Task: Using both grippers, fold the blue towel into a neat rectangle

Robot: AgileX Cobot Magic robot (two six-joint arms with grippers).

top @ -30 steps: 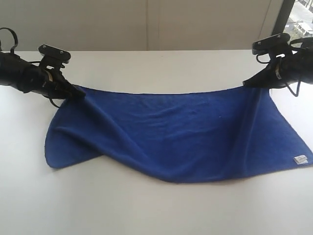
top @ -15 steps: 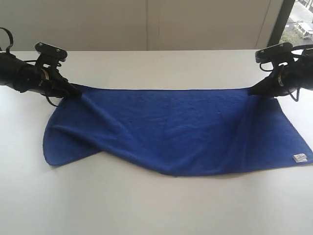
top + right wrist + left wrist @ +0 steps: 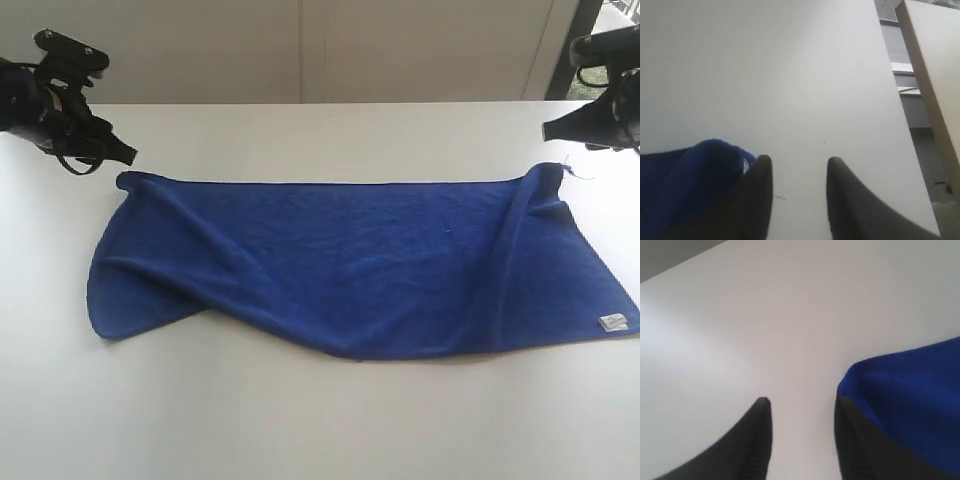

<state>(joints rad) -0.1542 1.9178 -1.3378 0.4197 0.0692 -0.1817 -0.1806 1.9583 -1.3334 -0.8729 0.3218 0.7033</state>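
White table (image 3: 320,430), blue towel (image 3: 350,260) (pale wall (image 3: 200,50))

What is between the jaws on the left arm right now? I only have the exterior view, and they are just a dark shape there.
Observer: Only bare table; the left gripper has its jaws apart, holding nothing.
Operator: And the towel corner there?
Observer: The towel lies beside the jaws, outside them, not between.
Operator: The right side?
Observer: The right gripper is open too, a bunched towel corner lying outside its jaws.
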